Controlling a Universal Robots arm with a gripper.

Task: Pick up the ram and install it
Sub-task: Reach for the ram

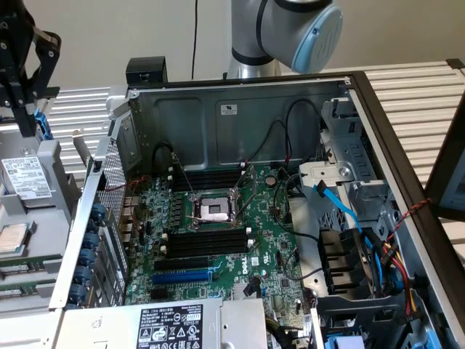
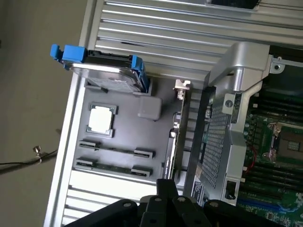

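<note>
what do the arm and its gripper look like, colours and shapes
The arm is made of smooth silver-grey tubular segments with rounded joints, one closed by a round light-blue cap. The gripper is all black, an angular assembly with bolted linkage bars. No markings are readable on either.

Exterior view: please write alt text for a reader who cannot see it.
An open computer case shows a green motherboard with an empty socket and empty black slots. At the exterior view's left, the tool hangs over a grey tray with a drive, a processor and ram.
</note>
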